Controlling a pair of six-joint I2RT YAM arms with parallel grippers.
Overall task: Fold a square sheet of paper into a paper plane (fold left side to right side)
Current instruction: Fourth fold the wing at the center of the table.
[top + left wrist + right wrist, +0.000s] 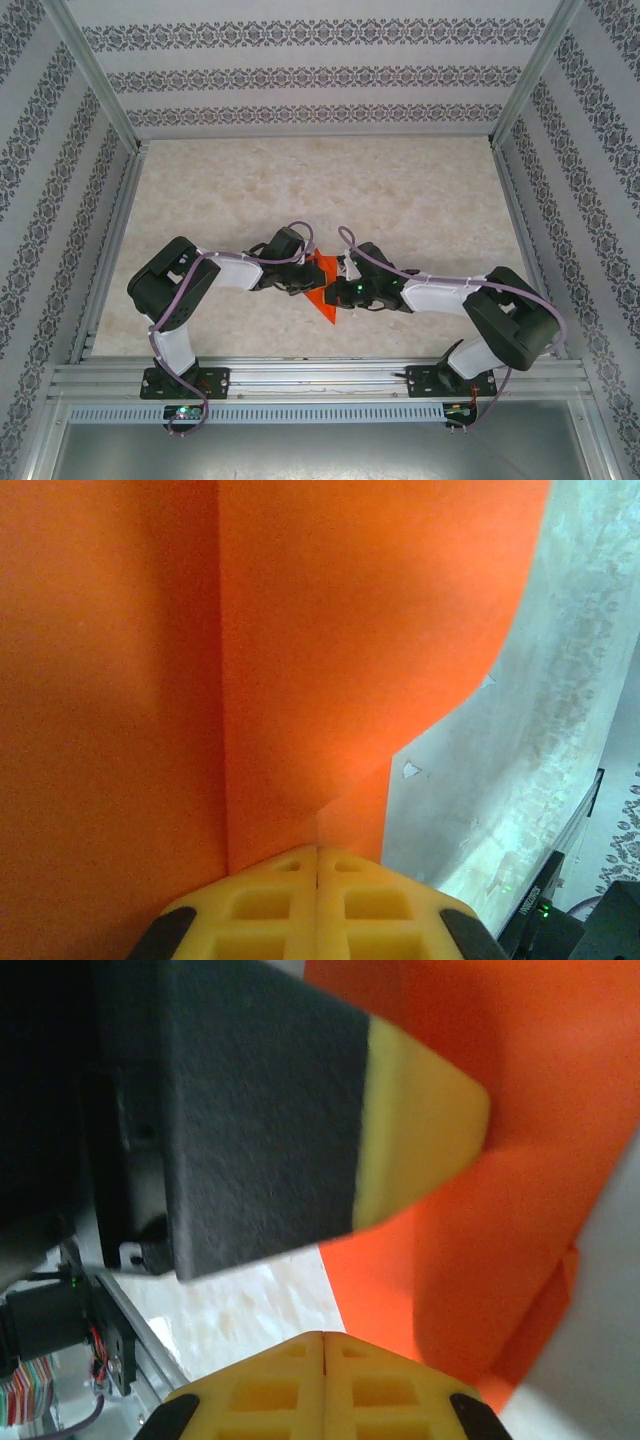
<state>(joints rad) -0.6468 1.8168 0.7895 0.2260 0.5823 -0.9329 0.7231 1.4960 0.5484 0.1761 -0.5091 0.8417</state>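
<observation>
Black arms (170, 285) with white shells (437, 296), purple cables (152, 335) (loosely looped), yellow grid-moulded claw fingertips (260, 905)

The surface (300, 190) is a pale cream slab with a faint marbled grain. Aluminium rails (112, 250) run along its left and right edges. A wider aluminium beam (320, 378) crosses the near edge, and the left arm base (185, 383) and right arm base (450, 380) are bolted onto it. The one loose thing here is the square sheet of paper (322, 290), bright orange-red, held about midway across and toward the near edge. Part of it curls up off the surface; how much lies flat I cannot tell.
</observation>
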